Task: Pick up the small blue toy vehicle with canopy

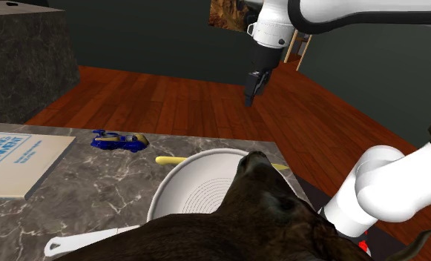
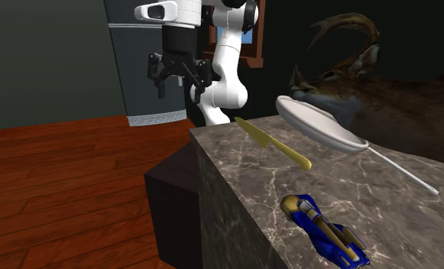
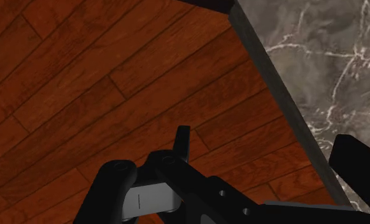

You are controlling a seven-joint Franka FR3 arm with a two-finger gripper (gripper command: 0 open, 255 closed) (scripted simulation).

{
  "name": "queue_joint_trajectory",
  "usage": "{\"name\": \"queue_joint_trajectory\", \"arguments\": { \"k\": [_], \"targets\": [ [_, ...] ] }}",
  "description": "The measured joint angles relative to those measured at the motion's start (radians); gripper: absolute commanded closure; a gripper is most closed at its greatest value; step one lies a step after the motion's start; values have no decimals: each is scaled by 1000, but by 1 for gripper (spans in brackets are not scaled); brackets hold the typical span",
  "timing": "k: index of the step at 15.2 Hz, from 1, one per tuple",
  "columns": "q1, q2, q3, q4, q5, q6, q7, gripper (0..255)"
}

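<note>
Your wrist view is catching floor (image 3: 81, 83) beside counter (image 3: 330, 63); gripper (image 2: 180, 82) is hanging spread; toy (image 1: 119, 140) is lying lengthwise left-right, shoulder view.

Arm (image 1: 332, 15) raised; fingers (image 2: 157, 76) apparently spread apart.

Counter (image 1: 95, 189) takes the shoulder view's lower left. Toy vehicle (image 1: 119, 140) lies on it near the far edge. Flat box (image 1: 17, 159) lies on the counter to that view's left of the vehicle, apart from it. Knife (image 1: 170, 159) lies just right of the vehicle and runs behind the bowl (image 1: 195, 185). Animal figure (image 1: 265, 215) sits before the bowl, overlapping its near side. Gripper (image 1: 249, 98) hangs beyond the far edge, over the floor (image 1: 169, 104), well apart from the vehicle.
</note>
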Motion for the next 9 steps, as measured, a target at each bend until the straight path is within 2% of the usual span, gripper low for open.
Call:
{"name": "queue_joint_trajectory", "arguments": {
  "k": [9],
  "targets": [
    [52,242,110,144,47,112,87,0]
  ]
}}
